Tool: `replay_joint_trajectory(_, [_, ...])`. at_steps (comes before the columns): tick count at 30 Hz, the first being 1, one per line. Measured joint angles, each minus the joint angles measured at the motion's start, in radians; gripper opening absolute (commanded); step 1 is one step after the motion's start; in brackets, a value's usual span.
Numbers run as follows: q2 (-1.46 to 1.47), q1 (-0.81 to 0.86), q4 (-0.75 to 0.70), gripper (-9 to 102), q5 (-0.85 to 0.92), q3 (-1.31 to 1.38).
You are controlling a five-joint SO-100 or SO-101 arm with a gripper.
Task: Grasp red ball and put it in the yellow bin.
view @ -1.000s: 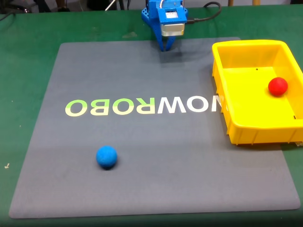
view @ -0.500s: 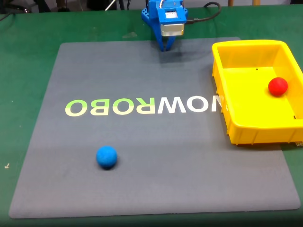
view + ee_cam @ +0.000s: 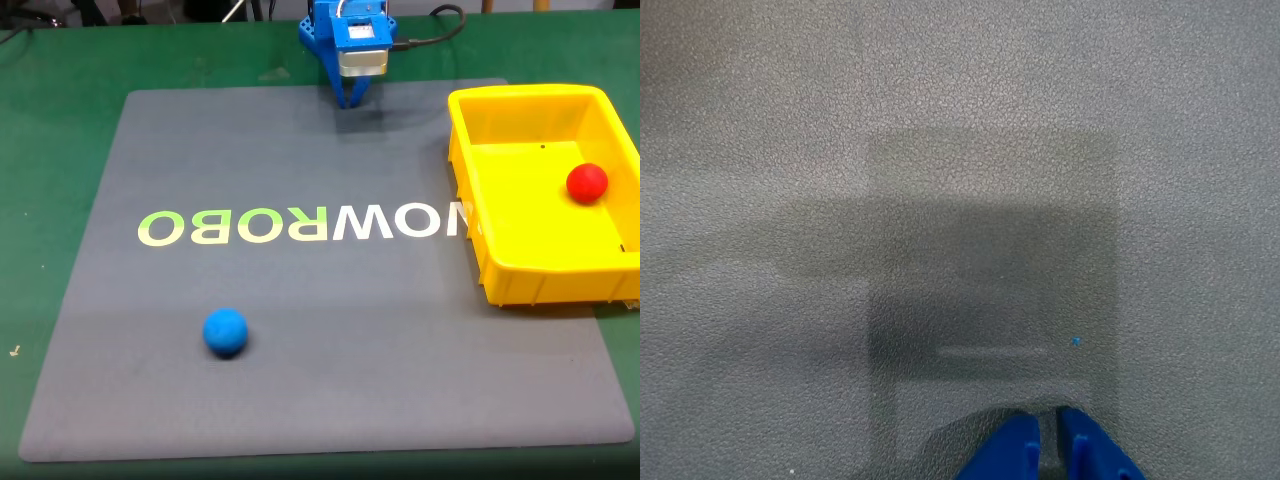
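Nothing has moved since the earlier frames. Your fixed view shows the red ball lying inside the yellow bin, the blue ball on the grey mat, and the end effector at the mat's far edge. Your wrist view adds that the blue fingertips are nearly closed, empty, above bare mat.

No visible change across the last second.

In the fixed view, nothing has shifted position, tilt or contact compared with the two earlier pictures; any differences are too slight to tell at this resolution. The wrist view has no earlier picture to compare with, so no change can be read from it.
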State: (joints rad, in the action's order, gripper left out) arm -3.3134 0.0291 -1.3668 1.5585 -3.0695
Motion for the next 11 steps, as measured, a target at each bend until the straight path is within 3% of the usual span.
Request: replay_joint_trajectory(11, [0.000,0.000,0.000,0,0.000,0.000])
